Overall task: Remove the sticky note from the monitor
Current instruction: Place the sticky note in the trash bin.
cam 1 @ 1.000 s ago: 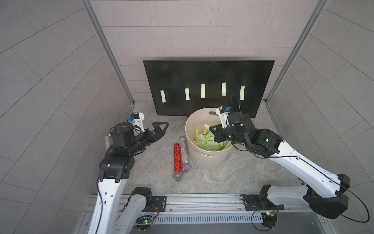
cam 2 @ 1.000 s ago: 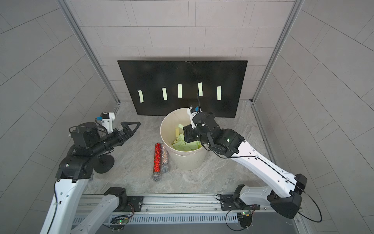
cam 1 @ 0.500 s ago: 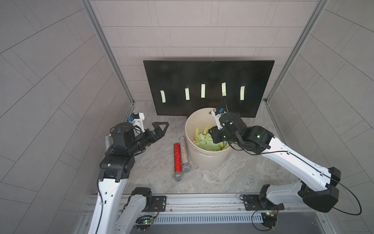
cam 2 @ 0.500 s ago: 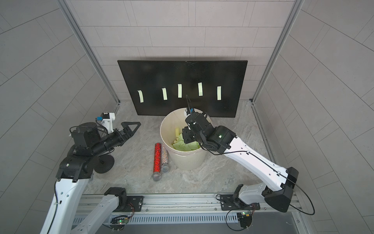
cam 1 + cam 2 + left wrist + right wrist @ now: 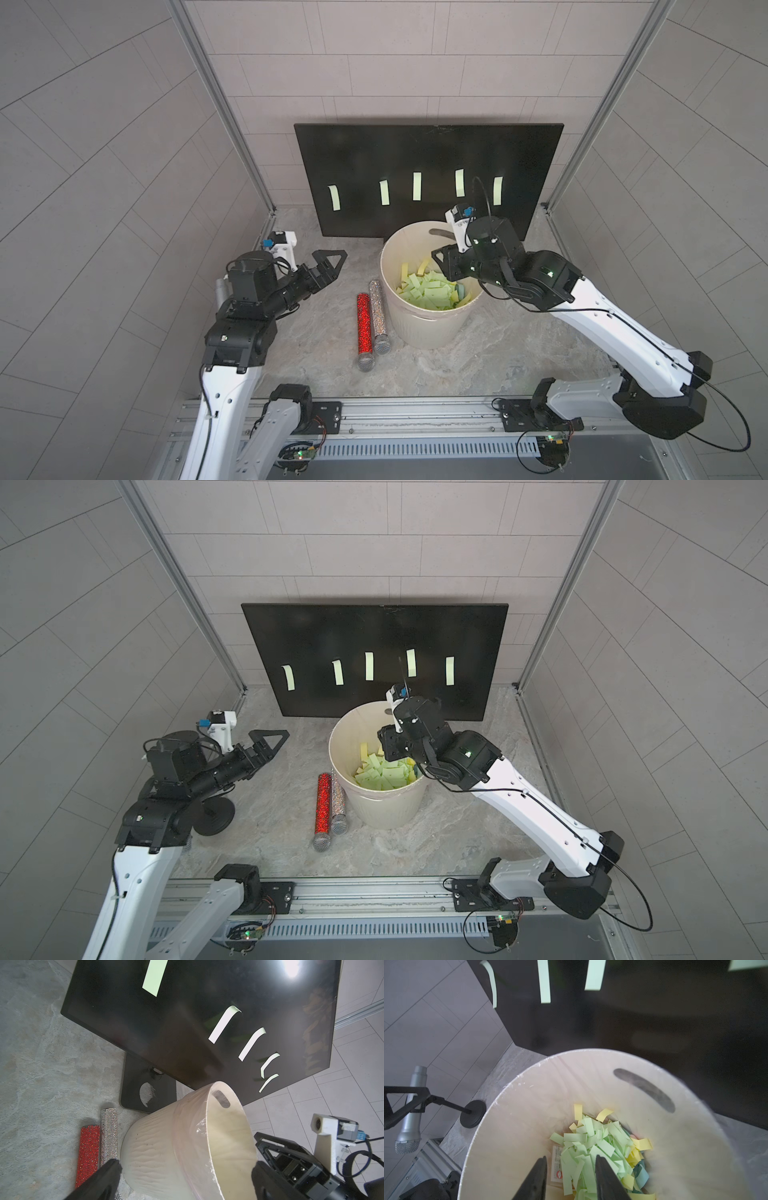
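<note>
Jaws of right gripper (image 5: 570,1157) gape over bucket (image 5: 508,1105), sticky notes (image 5: 545,980) on monitor (image 5: 654,1012) beyond.

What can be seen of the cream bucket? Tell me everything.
The cream bucket is round, with a wavy outer wall, an oval handle slot and a thin clear liner. It stands upright before the monitor, holding green and yellow paper strips. The right gripper, jaws apart, hangs over its mouth.

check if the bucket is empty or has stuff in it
Not empty: the bucket holds a pile of green and yellow paper strips at its bottom, well below the rim.
</note>
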`<state>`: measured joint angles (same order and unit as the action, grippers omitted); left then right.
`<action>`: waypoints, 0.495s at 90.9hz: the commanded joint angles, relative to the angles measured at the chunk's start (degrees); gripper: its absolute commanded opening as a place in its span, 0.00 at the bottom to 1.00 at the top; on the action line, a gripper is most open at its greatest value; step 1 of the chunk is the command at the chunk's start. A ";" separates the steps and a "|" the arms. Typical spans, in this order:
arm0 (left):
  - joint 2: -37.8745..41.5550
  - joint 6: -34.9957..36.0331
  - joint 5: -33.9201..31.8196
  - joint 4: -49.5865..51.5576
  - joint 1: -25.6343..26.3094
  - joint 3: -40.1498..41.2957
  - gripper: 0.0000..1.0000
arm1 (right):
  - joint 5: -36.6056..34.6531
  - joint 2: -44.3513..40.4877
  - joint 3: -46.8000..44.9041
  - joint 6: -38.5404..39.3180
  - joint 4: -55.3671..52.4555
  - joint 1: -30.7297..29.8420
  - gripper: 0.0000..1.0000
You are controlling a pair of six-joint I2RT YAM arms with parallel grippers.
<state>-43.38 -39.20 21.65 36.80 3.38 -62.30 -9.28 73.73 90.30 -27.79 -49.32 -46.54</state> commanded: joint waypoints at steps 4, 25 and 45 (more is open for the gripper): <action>0.13 0.83 0.23 -0.17 -0.16 -0.24 1.00 | 5.27 -2.35 2.25 -0.16 0.21 5.43 0.43; 0.27 1.38 -0.01 0.12 -0.21 -0.24 1.00 | 15.71 -3.48 2.31 -3.55 3.11 17.45 0.50; 0.08 1.88 -0.11 0.23 -0.21 -0.20 1.00 | 25.38 -4.14 0.02 -9.19 8.41 28.32 0.54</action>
<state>-43.38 -38.96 21.58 36.82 3.38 -62.30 8.84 71.29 91.53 -32.93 -45.17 -22.06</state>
